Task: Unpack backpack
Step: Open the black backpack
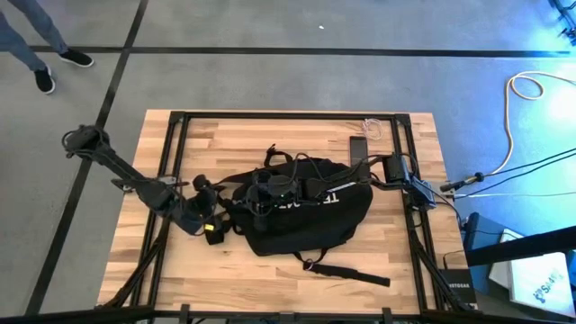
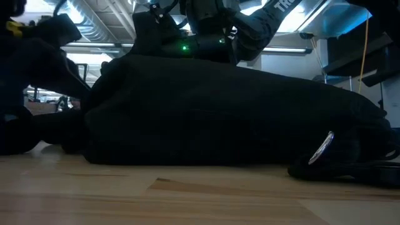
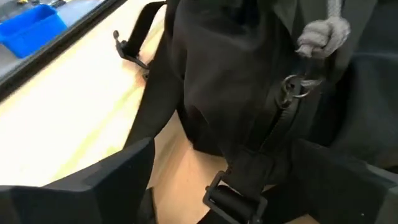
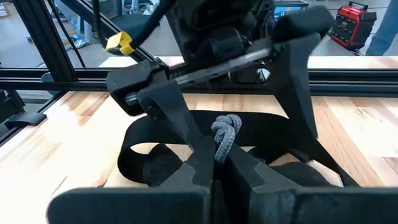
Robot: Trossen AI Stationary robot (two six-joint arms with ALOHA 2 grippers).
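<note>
The opening step is in hand: the right gripper (image 4: pixel 214 163) is clenched on the grey knotted cord (image 4: pixel 224 134) of the backpack (image 1: pixel 301 211) lying on the counter (image 1: pixel 243 135), the left gripper (image 3: pixel 217 186) released just beside it, so next comes a steady pull.

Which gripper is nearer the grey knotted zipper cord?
Right. The right gripper is shut on the grey knotted cord; the left gripper stands open just short of it, by the backpack.
</note>
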